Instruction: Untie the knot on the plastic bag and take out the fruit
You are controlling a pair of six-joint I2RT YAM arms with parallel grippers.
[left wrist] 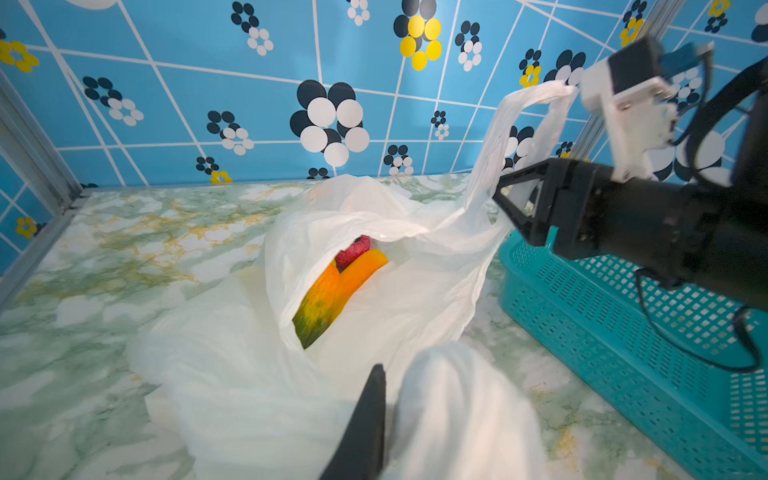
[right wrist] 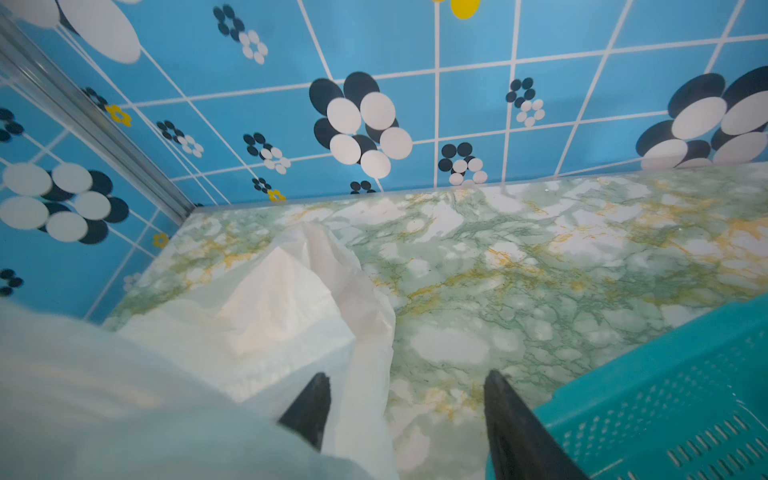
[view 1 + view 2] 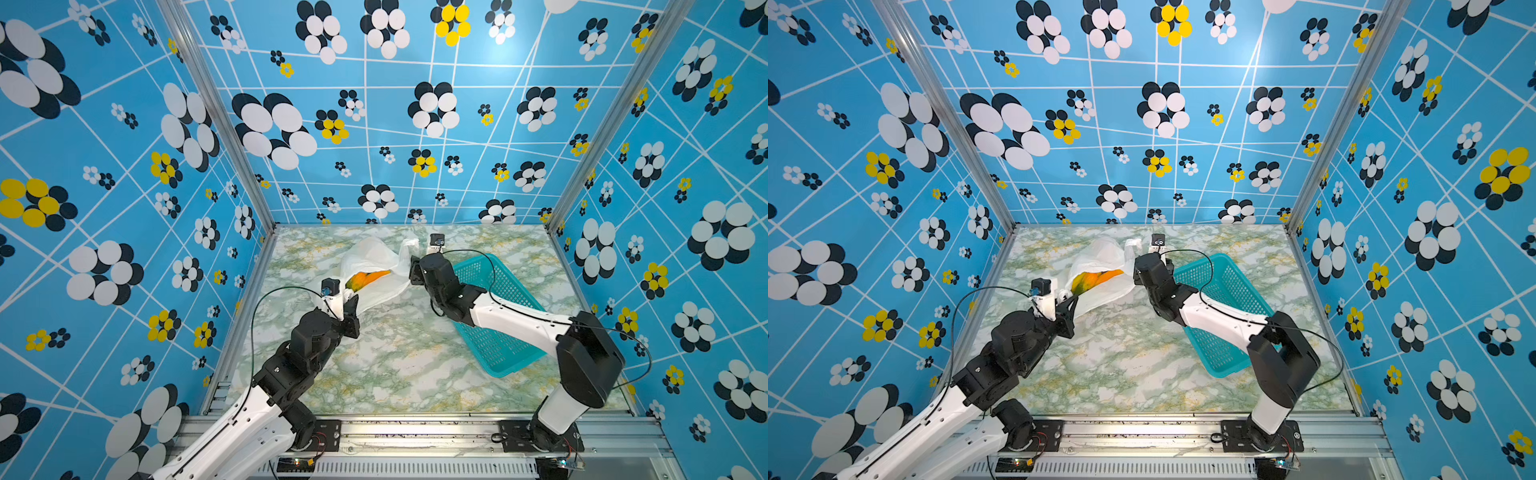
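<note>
**White plastic bag [image 3: 376, 257] lying mouth-open on the far part of the marbled table [image 3: 395, 365], just left of the teal mesh basket [image 3: 503, 349], with fruit inside.**

Both top views show only one orange-green oblong fruit [image 3: 368, 277] through the mouth. The left wrist view looks in and adds an orange fruit [image 1: 363, 268] and a pinkish-red fruit [image 1: 353, 249] behind it, plus one loop handle [image 1: 492, 149] standing up beside the right arm's claw. The right wrist view shows no fruit. It does show the right gripper [image 2: 409, 382] with its jaws apart, bag film draped over one finger [image 2: 311, 403] and nothing clamped. The left gripper [image 3: 352, 305] sits at the bag's near edge. One dark finger [image 1: 368, 415] shows and the other is buried under blurred plastic, with the jaws only slightly apart.
</note>
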